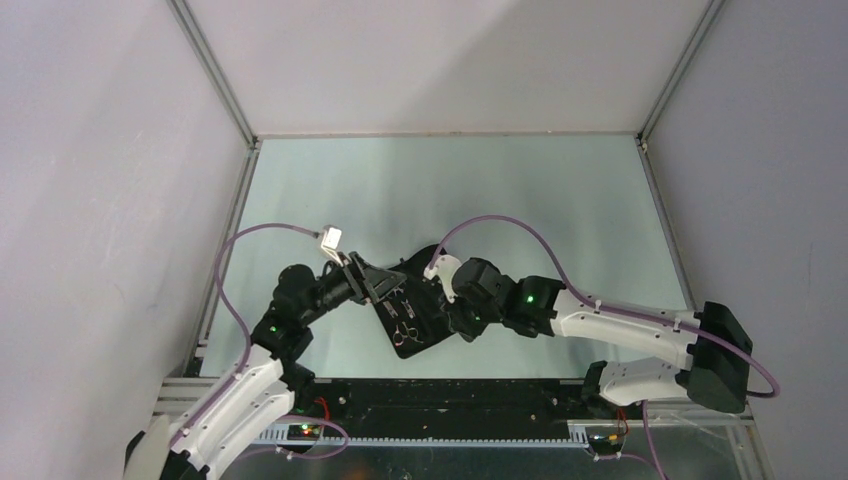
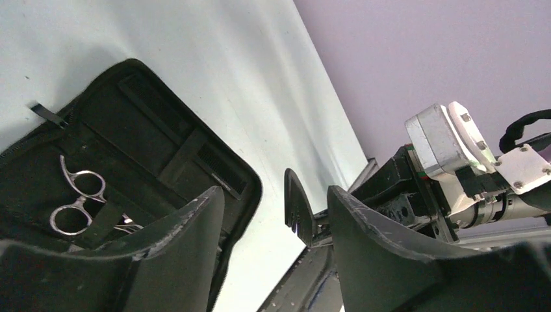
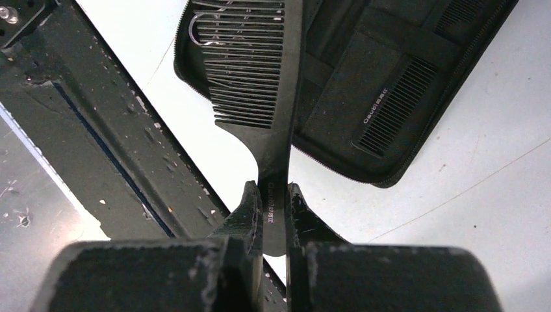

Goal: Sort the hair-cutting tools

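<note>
Right claw clamps the flat handle of one black plastic comb, its teeth fanned ahead over one open black zip case. A second, finer comb sits pocketed ahead-right. Left claw gapes empty, with one pair of silver ring-handled scissors cased to its left.

Open black zip case on pale green table.
Case lies flat and spread open, at an angle, near the table's front edge by the black rail; inner pockets and straps show, small black tab at its rim. Grey-purple walls around.
</note>
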